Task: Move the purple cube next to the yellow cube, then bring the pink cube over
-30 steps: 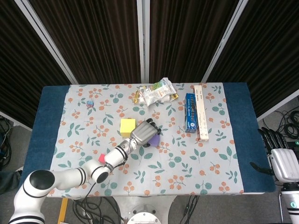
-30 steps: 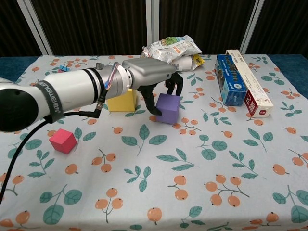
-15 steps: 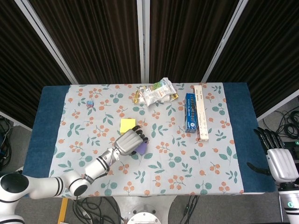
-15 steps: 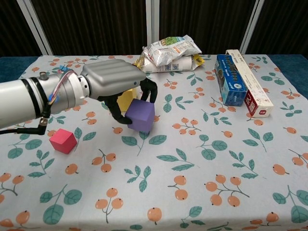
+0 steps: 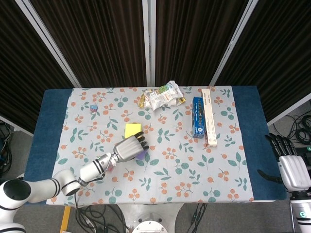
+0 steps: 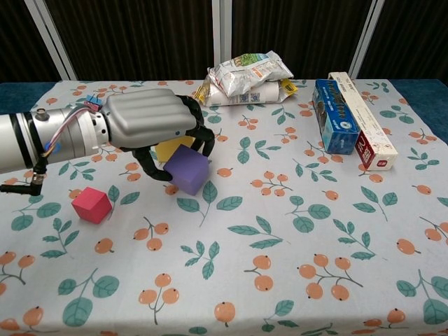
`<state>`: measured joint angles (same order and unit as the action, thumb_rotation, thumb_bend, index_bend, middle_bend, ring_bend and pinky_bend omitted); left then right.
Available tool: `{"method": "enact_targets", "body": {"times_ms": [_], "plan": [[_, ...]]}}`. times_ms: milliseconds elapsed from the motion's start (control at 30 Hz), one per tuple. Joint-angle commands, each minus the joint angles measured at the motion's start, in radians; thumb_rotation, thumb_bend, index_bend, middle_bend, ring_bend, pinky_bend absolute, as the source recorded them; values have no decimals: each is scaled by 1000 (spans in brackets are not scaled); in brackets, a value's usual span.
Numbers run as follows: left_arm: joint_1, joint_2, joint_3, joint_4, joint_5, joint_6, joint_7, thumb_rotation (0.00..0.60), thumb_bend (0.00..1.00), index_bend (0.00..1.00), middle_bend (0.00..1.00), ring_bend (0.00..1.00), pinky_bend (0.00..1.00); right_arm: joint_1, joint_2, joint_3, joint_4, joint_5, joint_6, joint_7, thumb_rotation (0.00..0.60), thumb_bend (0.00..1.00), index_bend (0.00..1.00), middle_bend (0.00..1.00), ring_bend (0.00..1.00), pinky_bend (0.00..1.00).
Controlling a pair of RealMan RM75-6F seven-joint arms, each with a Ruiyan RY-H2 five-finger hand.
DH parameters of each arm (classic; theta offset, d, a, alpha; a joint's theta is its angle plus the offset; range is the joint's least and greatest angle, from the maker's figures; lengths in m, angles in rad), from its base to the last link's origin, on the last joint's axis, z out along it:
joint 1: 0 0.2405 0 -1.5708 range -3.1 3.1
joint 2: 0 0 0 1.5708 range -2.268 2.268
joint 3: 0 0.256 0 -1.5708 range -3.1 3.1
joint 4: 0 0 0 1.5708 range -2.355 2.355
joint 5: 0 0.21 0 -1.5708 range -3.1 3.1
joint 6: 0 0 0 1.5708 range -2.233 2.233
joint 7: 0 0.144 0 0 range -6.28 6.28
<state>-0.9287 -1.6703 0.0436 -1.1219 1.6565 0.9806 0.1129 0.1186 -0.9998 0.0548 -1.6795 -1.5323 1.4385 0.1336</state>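
- From the head view, your left hand (image 5: 130,148) covers most of the purple cube (image 5: 142,155); only a sliver of purple shows at the hand's lower right edge.
- The pink cube (image 6: 92,205) cannot be made out in the head view, where your left forearm lies across that area. The chest view shows it plainly, sitting on the floral tablecloth (image 6: 294,266) near the left edge, well apart from the hand.
- In the chest view the yellow cube (image 6: 171,148) is mostly hidden behind your left hand (image 6: 150,126) and the purple cube (image 6: 187,169); only part of its face shows between them. The head view shows its top clearly (image 5: 132,130), just beyond the fingers.
- Your left hand grips the purple cube, dark fingers (image 6: 203,138) curled over its top and the thumb hooked round its left side. The cube is tilted. Whether its lower corner touches the cloth is unclear.
- The purple cube sits just in front of the yellow cube; you cannot tell whether they touch.
- Your right hand (image 5: 286,160) shows only in the head view, off the table's right end, fingers straight, a little apart, holding nothing.
- At the back of the table lie crumpled snack bags (image 6: 252,73), and to the right a blue box (image 6: 334,125) beside a long white and red box (image 6: 362,130).
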Motion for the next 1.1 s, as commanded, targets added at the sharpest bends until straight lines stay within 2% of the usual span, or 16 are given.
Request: {"method": "enact_targets", "body": {"times_ms": [33, 367, 800, 1100], "plan": [[-2, 5, 10, 14, 10, -4, -12, 600, 276, 513, 562, 319, 191, -2, 0, -1, -2, 1, 2, -1, 600, 26, 0, 42, 0, 0], [-12, 5, 13, 34, 37, -2, -33, 600, 275, 480, 521, 301, 188, -3, 0, -1, -6, 0, 3, -7, 600, 26, 0, 42, 0, 0], [-4, 23, 7, 14, 34, 2, -14, 600, 253, 357, 298, 202, 187, -7, 1, -1, -5, -4, 10, 0, 600, 26, 0, 42, 0, 0], [21, 54, -2, -47, 47, 70, -12, 600, 197, 324, 255, 185, 187, -11, 3, -1, -1, -12, 21, 8, 600, 26, 0, 42, 0, 0]]}}
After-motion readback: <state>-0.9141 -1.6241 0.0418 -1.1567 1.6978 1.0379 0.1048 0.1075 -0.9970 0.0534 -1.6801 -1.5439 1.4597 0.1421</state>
